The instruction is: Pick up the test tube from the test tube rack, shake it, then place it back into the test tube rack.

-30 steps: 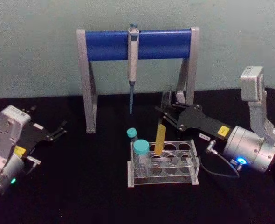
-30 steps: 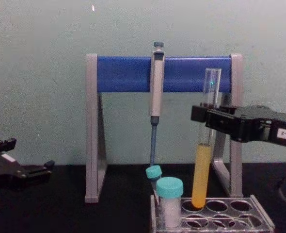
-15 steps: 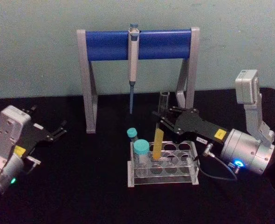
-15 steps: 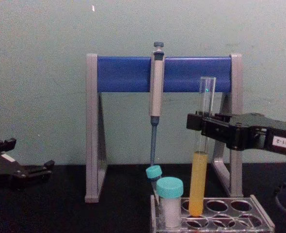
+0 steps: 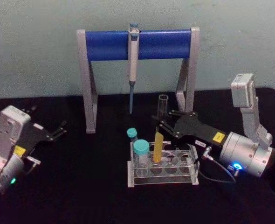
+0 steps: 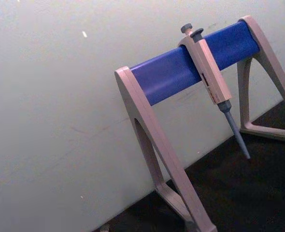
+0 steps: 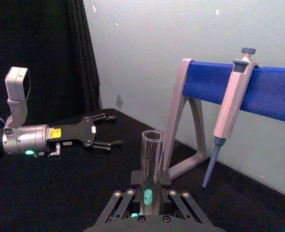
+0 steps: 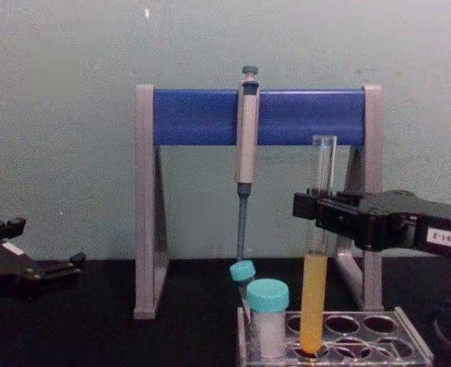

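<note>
The test tube (image 5: pixel 157 145), clear glass with yellow-orange liquid in its lower part, stands nearly upright with its bottom at a front-row hole of the test tube rack (image 5: pixel 194 178). My right gripper (image 5: pixel 159 122) is shut on the tube's bare glass above the liquid. From the chest, the tube (image 8: pixel 313 298) reaches down to the rack (image 8: pixel 410 344) and the right gripper (image 8: pixel 317 212) clamps it at mid-height. In the right wrist view the tube's open top (image 7: pixel 152 159) rises between the fingers. My left gripper (image 5: pixel 59 130) rests open at the far left of the table.
A grey-and-blue pipette stand (image 5: pixel 109 44) stands behind the rack with a grey pipette (image 5: pixel 133 56) hanging from its bar. Two teal-capped vials (image 5: pixel 140 151) sit in the rack's left end, close beside the tube. The black table has free room at left and front.
My right gripper has come down and slightly toward me with the test tube. The tube's bottom has gone from above the rack to a hole. The left arm has not moved.
</note>
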Controlling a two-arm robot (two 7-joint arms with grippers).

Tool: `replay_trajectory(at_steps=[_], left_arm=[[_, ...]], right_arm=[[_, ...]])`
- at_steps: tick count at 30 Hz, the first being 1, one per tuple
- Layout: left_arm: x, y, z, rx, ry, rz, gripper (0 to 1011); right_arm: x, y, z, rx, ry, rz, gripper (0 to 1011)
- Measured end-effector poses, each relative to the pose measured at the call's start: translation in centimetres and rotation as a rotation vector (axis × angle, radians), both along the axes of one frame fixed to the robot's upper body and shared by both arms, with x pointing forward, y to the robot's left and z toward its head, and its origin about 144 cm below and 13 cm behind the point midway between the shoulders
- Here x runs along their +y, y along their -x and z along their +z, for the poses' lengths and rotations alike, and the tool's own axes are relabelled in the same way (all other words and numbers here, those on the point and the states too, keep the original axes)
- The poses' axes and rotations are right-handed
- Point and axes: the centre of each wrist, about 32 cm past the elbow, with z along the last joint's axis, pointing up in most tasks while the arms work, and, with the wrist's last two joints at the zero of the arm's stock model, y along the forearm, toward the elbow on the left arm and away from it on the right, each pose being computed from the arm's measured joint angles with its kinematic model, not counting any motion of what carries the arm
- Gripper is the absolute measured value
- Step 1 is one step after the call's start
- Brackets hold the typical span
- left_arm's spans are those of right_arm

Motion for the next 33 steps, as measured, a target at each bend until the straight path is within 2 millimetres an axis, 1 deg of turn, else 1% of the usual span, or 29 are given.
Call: replay_trajectory(at_steps=[33], left_arm=[[0.0,0.0,0.0,0.000,0.000,0.000,1001]], right_arm=[[0.6,-0.2,-2.2,0.052,0.032,-0.015,233]])
